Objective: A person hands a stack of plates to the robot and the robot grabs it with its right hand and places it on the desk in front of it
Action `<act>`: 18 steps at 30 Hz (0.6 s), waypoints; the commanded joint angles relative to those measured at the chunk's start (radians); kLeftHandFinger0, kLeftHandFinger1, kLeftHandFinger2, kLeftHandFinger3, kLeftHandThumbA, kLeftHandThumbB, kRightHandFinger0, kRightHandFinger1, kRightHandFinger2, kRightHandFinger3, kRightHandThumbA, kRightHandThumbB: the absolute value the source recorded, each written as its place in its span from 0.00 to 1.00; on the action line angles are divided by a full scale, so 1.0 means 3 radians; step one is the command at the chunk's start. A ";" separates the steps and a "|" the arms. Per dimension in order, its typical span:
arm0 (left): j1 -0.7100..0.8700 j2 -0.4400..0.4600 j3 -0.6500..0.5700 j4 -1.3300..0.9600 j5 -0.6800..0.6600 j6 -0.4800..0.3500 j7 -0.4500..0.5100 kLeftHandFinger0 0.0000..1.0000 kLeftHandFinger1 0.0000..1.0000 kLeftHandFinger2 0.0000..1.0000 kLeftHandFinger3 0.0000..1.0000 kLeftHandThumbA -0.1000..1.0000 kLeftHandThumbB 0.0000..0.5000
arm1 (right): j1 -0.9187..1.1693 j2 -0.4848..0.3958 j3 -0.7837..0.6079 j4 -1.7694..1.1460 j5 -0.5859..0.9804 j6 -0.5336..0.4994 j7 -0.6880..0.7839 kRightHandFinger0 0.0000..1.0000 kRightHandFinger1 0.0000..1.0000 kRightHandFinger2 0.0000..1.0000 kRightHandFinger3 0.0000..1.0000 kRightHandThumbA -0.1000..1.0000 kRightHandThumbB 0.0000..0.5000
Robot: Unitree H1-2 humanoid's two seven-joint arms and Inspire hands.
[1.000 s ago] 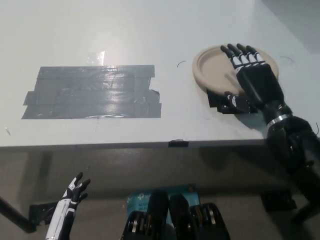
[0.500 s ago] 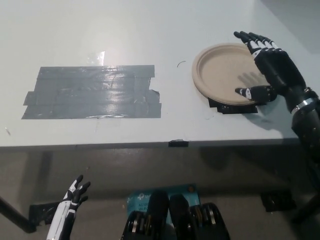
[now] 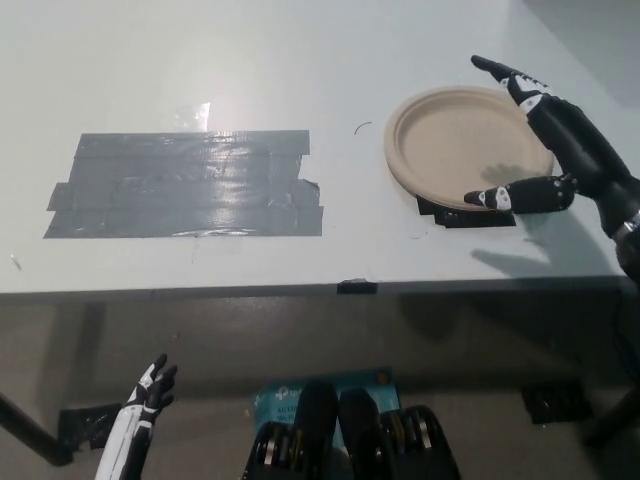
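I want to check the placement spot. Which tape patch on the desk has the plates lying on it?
The small black tape patch near the right robot hand, partly under the plates. The large grey tape patch has nothing on it.

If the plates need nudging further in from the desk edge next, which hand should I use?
Right. The black right hand is open at the right rim of the stack of plates, which lies flat on the desk. The white left hand hangs below the desk edge, far off to the left.
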 commanded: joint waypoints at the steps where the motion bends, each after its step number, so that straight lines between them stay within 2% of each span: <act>1: -0.0007 0.0004 -0.0065 -0.0150 -0.0108 -0.0182 -0.0125 1.00 1.00 1.00 1.00 1.00 0.42 | -0.0256 -0.0746 -0.0751 -0.2793 0.2464 0.0096 -0.0017 1.00 1.00 1.00 1.00 0.90 1.00; 2: -0.0020 -0.0005 -0.0063 -0.0133 -0.0135 -0.0178 -0.0135 1.00 1.00 1.00 1.00 1.00 0.45 | -0.0075 -0.0765 -0.0669 -0.2882 0.2485 -0.0048 -0.0132 1.00 1.00 1.00 1.00 0.80 1.00; 4: -0.0033 -0.0008 -0.0062 -0.0127 -0.0161 -0.0167 -0.0149 1.00 1.00 1.00 1.00 1.00 0.47 | 0.0088 -0.0795 -0.0580 -0.2906 0.2394 -0.0228 -0.0172 1.00 1.00 1.00 1.00 0.79 1.00; 6: -0.0027 0.0006 -0.0069 -0.0120 -0.0114 -0.0214 -0.0133 1.00 1.00 1.00 1.00 1.00 0.45 | 0.0106 -0.0761 -0.0395 -0.2906 0.2048 -0.0270 -0.0165 1.00 1.00 1.00 1.00 0.94 0.98; 7: -0.0029 0.0009 -0.0066 -0.0119 -0.0105 -0.0228 -0.0126 1.00 1.00 1.00 1.00 1.00 0.45 | 0.0069 -0.0722 -0.0331 -0.2906 0.2035 -0.0229 -0.0175 1.00 1.00 1.00 1.00 0.96 0.99; 8: -0.0031 0.0013 -0.0064 -0.0120 -0.0105 -0.0229 -0.0125 1.00 1.00 1.00 1.00 1.00 0.42 | 0.0097 -0.0592 -0.0318 -0.2906 0.1860 -0.0283 -0.0152 1.00 1.00 1.00 1.00 1.00 0.90; 9: -0.0025 0.0016 -0.0061 -0.0132 -0.0109 -0.0220 -0.0125 1.00 1.00 1.00 1.00 1.00 0.41 | 0.0332 -0.0417 -0.0314 -0.2906 0.1565 -0.0462 -0.0095 1.00 1.00 1.00 1.00 1.00 0.97; 10: -0.0014 0.0017 -0.0061 -0.0139 -0.0112 -0.0220 -0.0126 1.00 1.00 1.00 1.00 1.00 0.41 | 0.0469 -0.0390 -0.0310 -0.2906 0.1512 -0.0536 -0.0068 1.00 1.00 1.00 1.00 1.00 0.98; 12: -0.0009 0.0012 -0.0065 -0.0142 -0.0106 -0.0211 -0.0124 1.00 1.00 1.00 1.00 1.00 0.41 | 0.0762 -0.0517 -0.0286 -0.2906 0.1774 -0.0524 -0.0226 1.00 1.00 1.00 1.00 0.99 1.00; 13: -0.0010 0.0013 -0.0067 -0.0142 -0.0117 -0.0210 -0.0135 1.00 1.00 1.00 1.00 1.00 0.43 | 0.1015 -0.0374 -0.0305 -0.2906 0.1716 -0.0546 -0.0335 1.00 1.00 1.00 1.00 0.99 1.00; 15: 0.0002 0.0006 -0.0070 -0.0152 -0.0123 -0.0195 -0.0139 1.00 1.00 1.00 1.00 1.00 0.42 | 0.1363 -0.0168 -0.0386 -0.2906 0.1682 -0.0437 -0.0441 1.00 1.00 1.00 1.00 1.00 0.69; 17: 0.0014 0.0005 -0.0069 -0.0169 -0.0121 -0.0181 -0.0135 1.00 1.00 1.00 1.00 1.00 0.42 | 0.1499 -0.0006 -0.0459 -0.2906 0.1613 -0.0301 -0.0470 1.00 1.00 1.00 1.00 1.00 0.59; 18: 0.0006 0.0008 -0.0067 -0.0162 -0.0121 -0.0194 -0.0133 1.00 1.00 1.00 1.00 1.00 0.42 | 0.1671 0.0169 -0.0516 -0.2888 0.1574 -0.0028 -0.0530 1.00 1.00 1.00 1.00 1.00 0.54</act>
